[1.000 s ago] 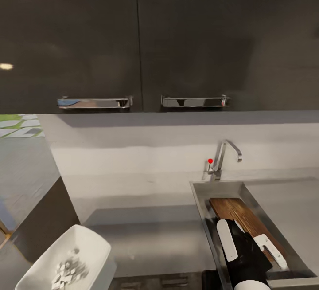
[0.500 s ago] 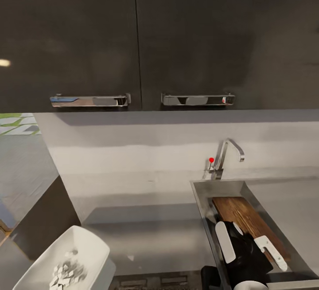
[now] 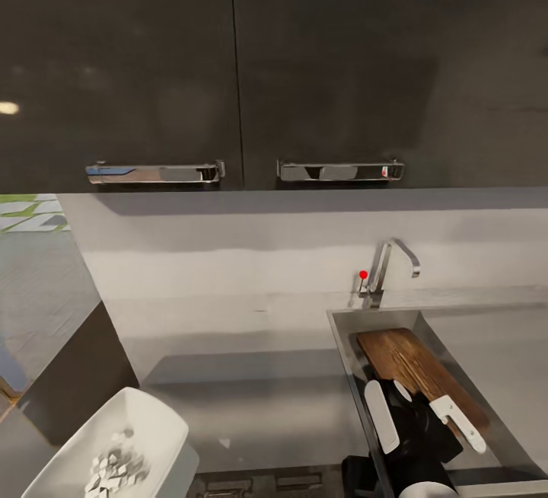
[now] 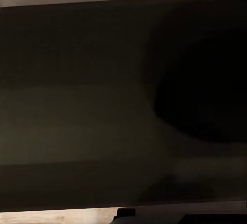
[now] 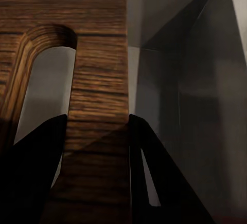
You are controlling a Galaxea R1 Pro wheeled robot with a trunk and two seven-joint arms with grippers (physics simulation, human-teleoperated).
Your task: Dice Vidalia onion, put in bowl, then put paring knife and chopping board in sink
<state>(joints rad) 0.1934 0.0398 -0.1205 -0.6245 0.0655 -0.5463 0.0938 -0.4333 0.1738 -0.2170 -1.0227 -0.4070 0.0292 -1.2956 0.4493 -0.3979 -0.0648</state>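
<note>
Chopping board [image 3: 415, 372] hangs slanted inside the sink [image 3: 344, 346], its far end down toward the faucet [image 3: 390, 266] and its handle end up at the right gripper [image 3: 415, 420]. From the wrist camera, the dark fingers [image 5: 31, 178] sit either side of the wooden strip [image 5: 98, 147] beside the slot hole [image 5: 38, 85], one finger reaching through the slot, so the pincer looks clenched on the board's edge, with steel basin wall beyond it. The left gripper I cannot judge; its camera faces a dark cabinet front.

To finish this step well, I would lower the handle end until the board rests against the basin, then part the fingers slowly and draw straight back out of the slot so the finger inside does not drag the board along. Letting go too high risks the board sliding or clattering down the steel.

Away to the pincer's left, on the countertop [image 3: 266, 399], the white bowl [image 3: 114, 445] holds a small heap of pale diced onion [image 3: 114, 467]. The sink holds the board; whether the paring knife lies beneath it I cannot tell.
</note>
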